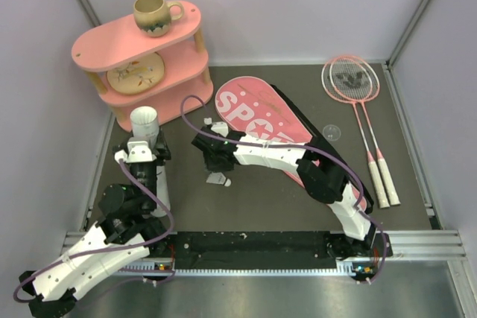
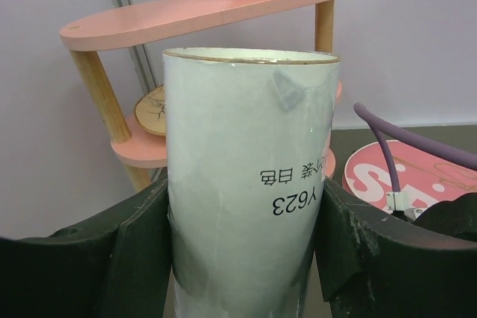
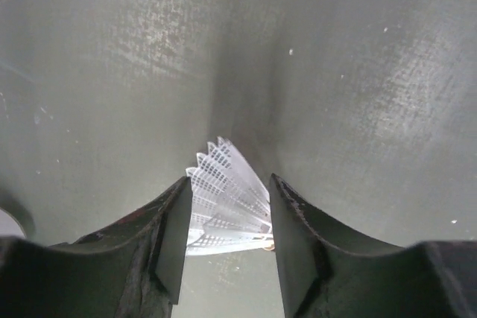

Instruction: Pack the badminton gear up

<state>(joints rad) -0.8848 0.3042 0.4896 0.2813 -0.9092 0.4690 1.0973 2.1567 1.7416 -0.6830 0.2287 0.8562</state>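
Note:
My left gripper [image 2: 244, 199] is shut on the long white tube [image 2: 246, 117] and holds it upright with its open mouth up, in front of the shelf; the top view shows this too [image 1: 144, 120]. My right gripper [image 3: 229, 184] is open and points down at the table. Its jaws straddle a white shuttlecock [image 3: 227, 210] that lies on its side on the mat [image 1: 218, 180]. The pink bag lettered SPORT [image 1: 257, 113] lies flat behind the right arm. Two pink-framed rackets [image 1: 350, 80] lie side by side at the right.
A pink three-tier shelf [image 1: 141, 46] stands at the back left, with a brown mug [image 1: 155, 14] on top and a round dish on its middle tier. A small clear lid [image 1: 332, 132] lies between bag and rackets. Walls enclose the table.

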